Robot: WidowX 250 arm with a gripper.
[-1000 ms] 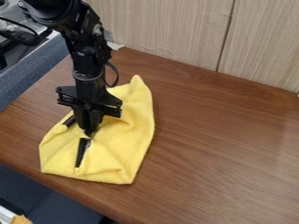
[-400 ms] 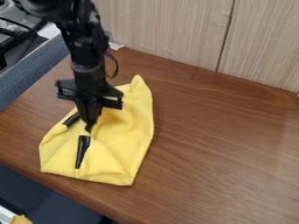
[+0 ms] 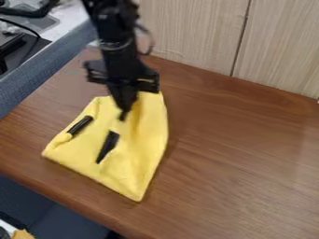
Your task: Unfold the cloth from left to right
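Gripper (image 3: pixel 122 115): fingers together, pinching yellow cloth (image 3: pixel 146 135). Two black rod-like pieces (image 3: pixel 107 147) lie near it. Wood-grain tabletop (image 3: pixel 243 149) below; panelled wall (image 3: pixel 193 32) beyond.

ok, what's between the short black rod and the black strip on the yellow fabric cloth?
Just yellow cloth between the black rod and black strip, per the camera view.

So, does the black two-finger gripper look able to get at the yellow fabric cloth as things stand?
Probably yes: the gripper hangs over the cloth's upper part, and the two black elongated objects lie lower left, seemingly out of its way.
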